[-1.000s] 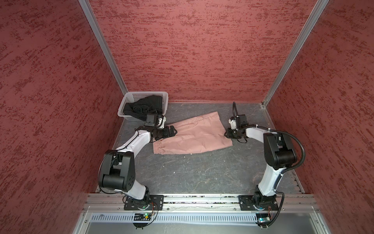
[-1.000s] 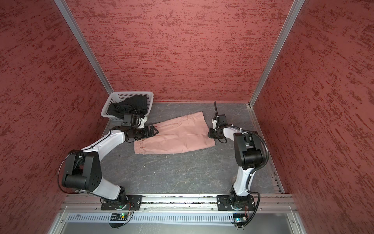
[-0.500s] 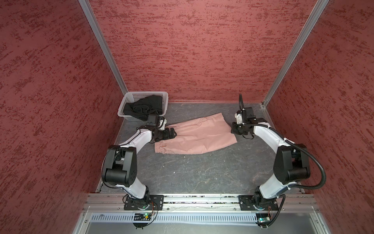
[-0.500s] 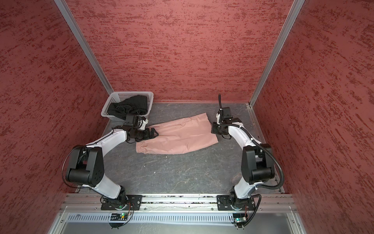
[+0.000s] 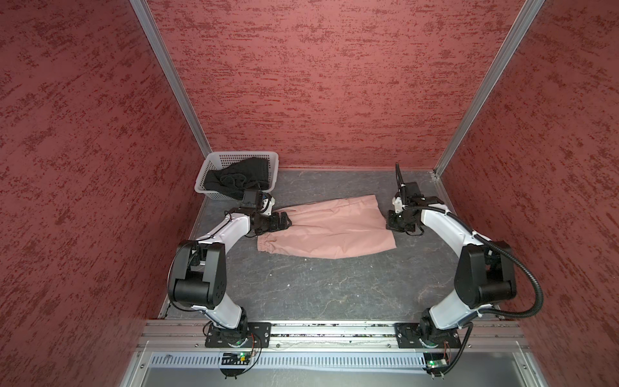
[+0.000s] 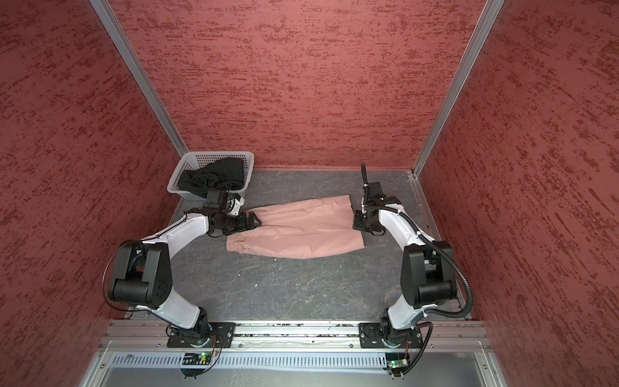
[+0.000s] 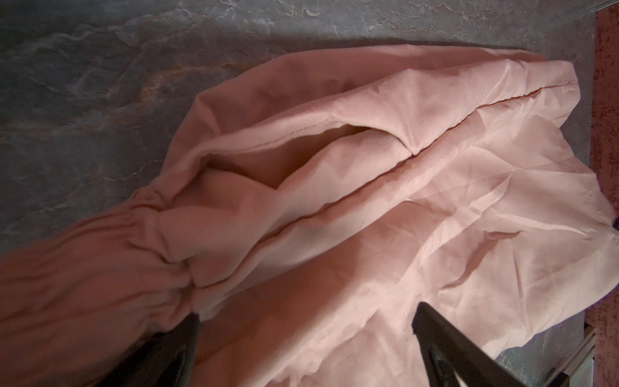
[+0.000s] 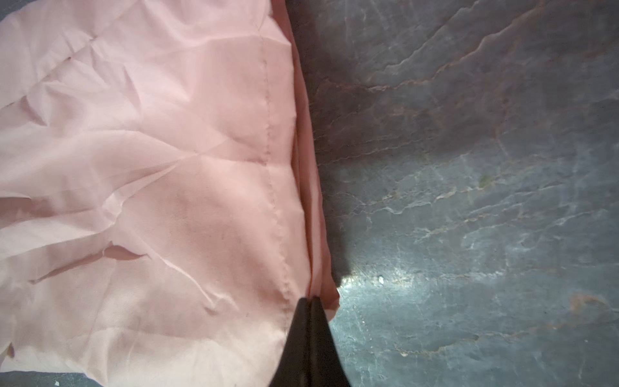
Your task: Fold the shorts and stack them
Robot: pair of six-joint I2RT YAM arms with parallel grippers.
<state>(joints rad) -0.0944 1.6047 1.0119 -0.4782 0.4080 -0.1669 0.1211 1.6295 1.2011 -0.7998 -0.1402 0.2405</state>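
— Right end effector (image 8: 310, 301) pinched shut on the leg hem of the pink shorts (image 5: 328, 231), on the right side of the counter (image 5: 318, 284). That is what I see from my remote station.

— And your left arm?

— Left end effector (image 7: 308, 311) stands wide open at the gathered waistband. One finger (image 7: 445, 345) sits over the cloth and the other is beside the elastic. It grips nothing.

— How do the pink shorts lie?

— Spread across the middle of the counter in both top views, waistband toward my left arm and legs toward my right. The cloth is creased, and on the wrist camera I see a fold standing open near the waistband.

— The other pair?

— Black shorts (image 5: 237, 177) are heaped in the basket (image 5: 214, 160) at the back left corner. The basket is just behind my left wrist, and the black pair is apart from the pink one.
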